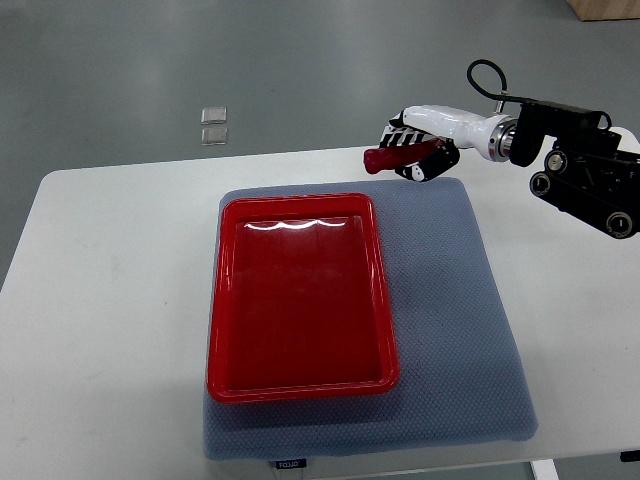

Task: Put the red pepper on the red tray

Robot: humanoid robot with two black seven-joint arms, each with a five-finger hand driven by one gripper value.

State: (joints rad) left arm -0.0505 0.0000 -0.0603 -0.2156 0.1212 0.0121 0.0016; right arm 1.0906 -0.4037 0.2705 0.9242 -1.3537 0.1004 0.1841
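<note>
A long red pepper (392, 157) is held in my right hand (418, 150), whose white and black fingers are shut around it. The hand hovers over the far right corner of the grey mat, just beyond the far right corner of the red tray (228, 300). The tray lies flat on the mat with nothing in it. One end of the pepper sticks out to the left of the fingers; the rest is hidden in the grasp. My left hand does not show.
A grey padded mat (450, 300) covers the middle of the white table (110, 300). Two small clear squares (214, 126) lie on the floor beyond the table's far edge. My right arm's black wrist and forearm (585, 170) reach in from the right.
</note>
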